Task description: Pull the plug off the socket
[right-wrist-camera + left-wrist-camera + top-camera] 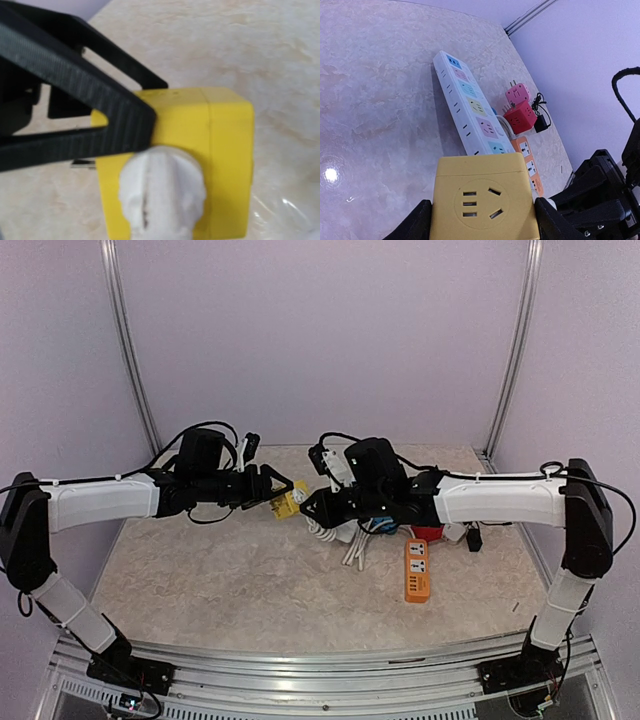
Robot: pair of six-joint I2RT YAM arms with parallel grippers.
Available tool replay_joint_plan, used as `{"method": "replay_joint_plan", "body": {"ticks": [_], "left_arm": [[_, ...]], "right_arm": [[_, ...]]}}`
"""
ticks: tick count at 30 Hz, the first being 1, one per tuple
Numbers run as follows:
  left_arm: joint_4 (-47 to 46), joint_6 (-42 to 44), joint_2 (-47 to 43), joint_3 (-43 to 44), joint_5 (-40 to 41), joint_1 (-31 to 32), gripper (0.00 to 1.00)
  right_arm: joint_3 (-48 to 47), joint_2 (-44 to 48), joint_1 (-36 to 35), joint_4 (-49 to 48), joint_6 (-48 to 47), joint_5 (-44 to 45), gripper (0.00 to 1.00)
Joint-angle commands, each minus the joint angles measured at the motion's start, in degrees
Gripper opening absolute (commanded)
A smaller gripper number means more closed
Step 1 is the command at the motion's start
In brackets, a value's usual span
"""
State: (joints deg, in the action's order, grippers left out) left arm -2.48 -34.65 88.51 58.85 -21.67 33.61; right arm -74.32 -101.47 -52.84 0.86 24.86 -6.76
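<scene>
From above: find the yellow socket cube (287,504) pinched at the tip of the left gripper (268,488), apparently held off the bench (220,580). Note the right gripper (308,506) nosed up against the cube's far side, directly opposite. Line both arms up on that one axis.

From the left wrist: see the cube wedged between that gripper's half-spread fingers, a socket face turned to the camera. Spot the white plug (546,203) poking out just past the right-hand finger, into the tip of the right gripper. Clamp the cube firmly here and treat this grip as the anchor.

From the right wrist: look at the plug seated in the cube's face, right ahead of the gripper, no gap showing. Cannot see the right fingers themselves here; judged closed down, most likely on the plug. Pull straight back along the prongs without twisting or levering, or risk dragging the cube out of the left grip.
</scene>
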Motion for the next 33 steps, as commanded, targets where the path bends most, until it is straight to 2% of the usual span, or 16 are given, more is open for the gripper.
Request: {"method": "replay_joint_plan", "body": {"ticks": [1,3,6,11,13,14,16,21,29,33], "left_arm": [[2.30,-0.60,0.66,1.46,-1.18,-0.29,0.20],[2.30,-0.32,0.70,1.22,-1.22,-0.29,0.20],[1.99,0.55,0.55,0.84,-2.16,-0.25,0.20],[1.91,1.68,0.36,1.09,-2.50,0.09,0.20],[1.64,2.00,0.27,1.01,-2.55,0.29,0.20],[1.46,2.15,0.20,1.01,-2.65,0.44,0.20],[1.12,2.63,-0.03,1.00,-2.78,0.77,0.20],[1.45,2.88,-0.03,1.34,-2.66,0.94,0.20],[1.49,2.53,0.04,1.51,-2.42,0.94,0.20],[1.51,2.50,0.08,1.67,-2.54,0.94,0.20]], "right_arm": [[-3.44,-0.61,-1.31,3.49,-2.00,9.11,0.00],[-3.22,-0.21,-1.14,3.24,-1.27,9.53,0.00],[-2.18,0.65,0.52,1.64,-0.07,5.50,0.01],[-1.10,1.83,2.43,-0.69,0.54,-2.97,0.42],[-1.33,1.79,2.56,-0.69,0.62,-5.39,0.53],[-1.81,1.54,2.58,-0.69,0.58,-6.03,0.55],[-2.25,0.84,2.57,-0.69,0.84,-6.40,0.55],[-2.49,-0.22,2.57,-0.69,0.99,-8.06,0.48],[-3.82,-1.31,1.97,0.19,0.29,-8.48,0.47],[-4.10,-2.34,1.52,-0.05,0.82,-8.12,0.40]]}}
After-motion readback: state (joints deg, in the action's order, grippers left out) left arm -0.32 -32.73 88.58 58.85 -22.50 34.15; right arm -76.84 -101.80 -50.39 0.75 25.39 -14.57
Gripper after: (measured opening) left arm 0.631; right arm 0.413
